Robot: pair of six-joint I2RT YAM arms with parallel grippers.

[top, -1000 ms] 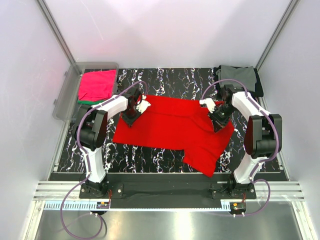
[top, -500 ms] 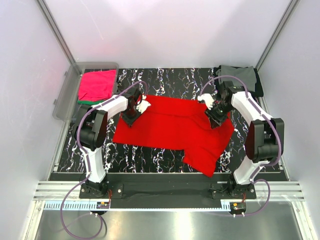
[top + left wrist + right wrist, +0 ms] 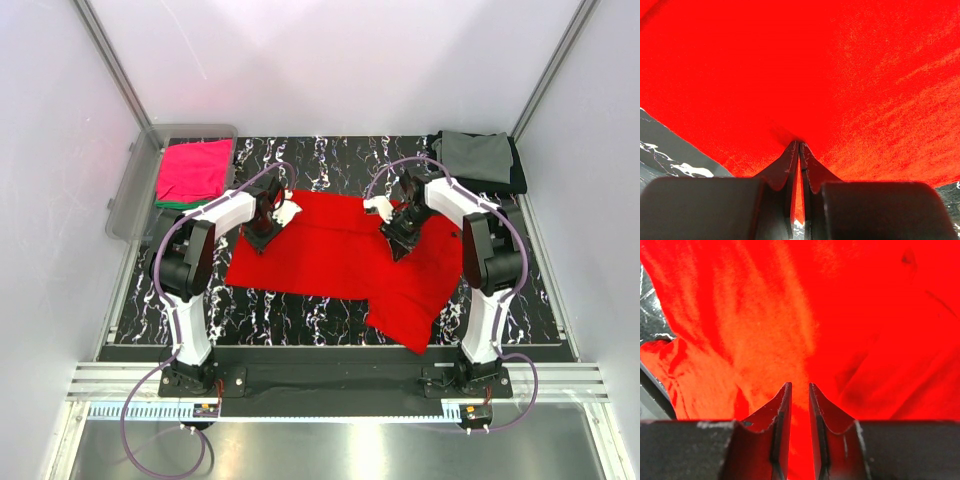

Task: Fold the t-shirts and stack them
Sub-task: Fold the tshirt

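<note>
A bright red t-shirt lies spread flat across the middle of the black marbled table, one part reaching toward the near right. My left gripper sits at the shirt's left edge, shut on a pinch of red cloth, which rises to its tips. My right gripper hovers over the shirt's right-centre. Its jaws stand a narrow gap apart with nothing gripped, only red cloth below. A folded magenta-pink t-shirt lies over a green one at the back left.
A clear plastic bin stands at the back left around the pink shirt. A grey t-shirt lies on a black one at the back right corner. White walls enclose the table on three sides.
My right gripper has gone from shut to slightly open and has slid left, from the shirt's right side toward its middle. The left gripper has stayed put.
</note>
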